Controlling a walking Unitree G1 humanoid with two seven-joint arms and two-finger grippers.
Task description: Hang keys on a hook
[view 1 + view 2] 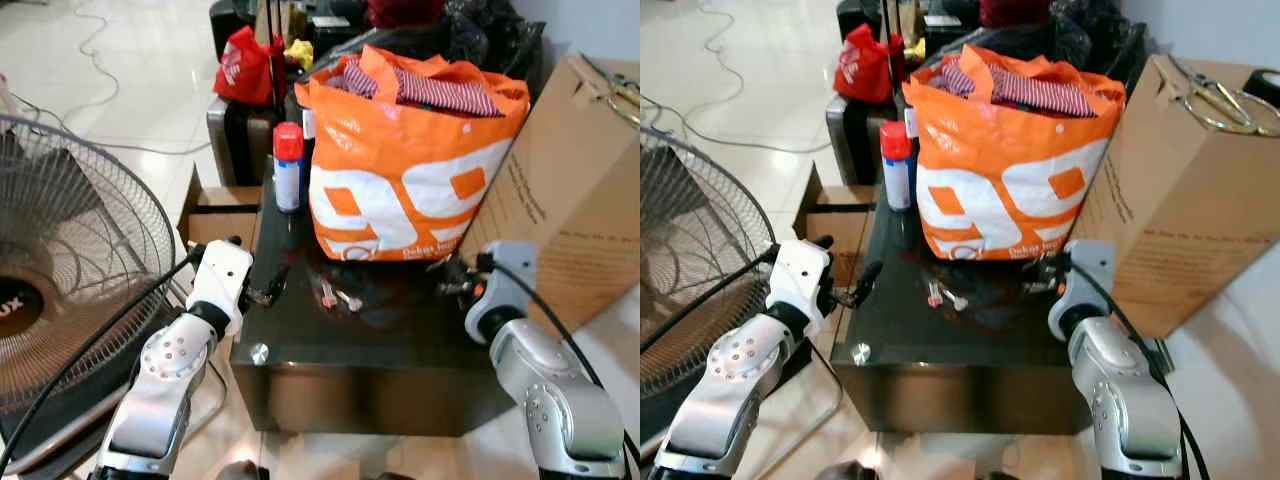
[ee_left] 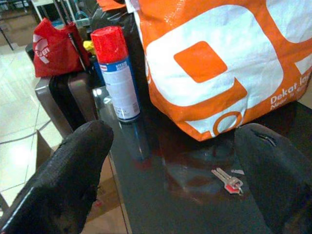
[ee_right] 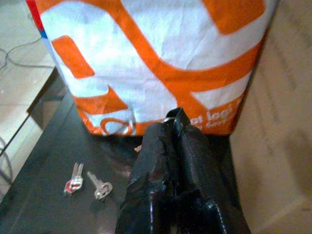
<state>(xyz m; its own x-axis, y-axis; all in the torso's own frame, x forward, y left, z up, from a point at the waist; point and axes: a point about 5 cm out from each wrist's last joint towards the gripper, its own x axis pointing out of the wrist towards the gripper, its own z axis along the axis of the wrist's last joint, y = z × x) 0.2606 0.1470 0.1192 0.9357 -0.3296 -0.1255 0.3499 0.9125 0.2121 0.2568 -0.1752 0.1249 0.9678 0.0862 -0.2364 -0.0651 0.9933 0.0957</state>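
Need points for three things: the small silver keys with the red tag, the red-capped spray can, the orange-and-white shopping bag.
small silver keys with the red tag point(image 2: 229, 181), left wrist view, on the red tag
red-capped spray can point(image 1: 288, 168), left eye view, mid-body
orange-and-white shopping bag point(image 1: 990, 200), right eye view, front panel

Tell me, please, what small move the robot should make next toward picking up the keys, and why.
Probably ease the left hand forward and down over the keys. They lie loose on the dark table, in front of the orange bag, and the left wrist view shows them ahead between that hand's open fingers. The right hand is shut and empty, so it seems less ready.
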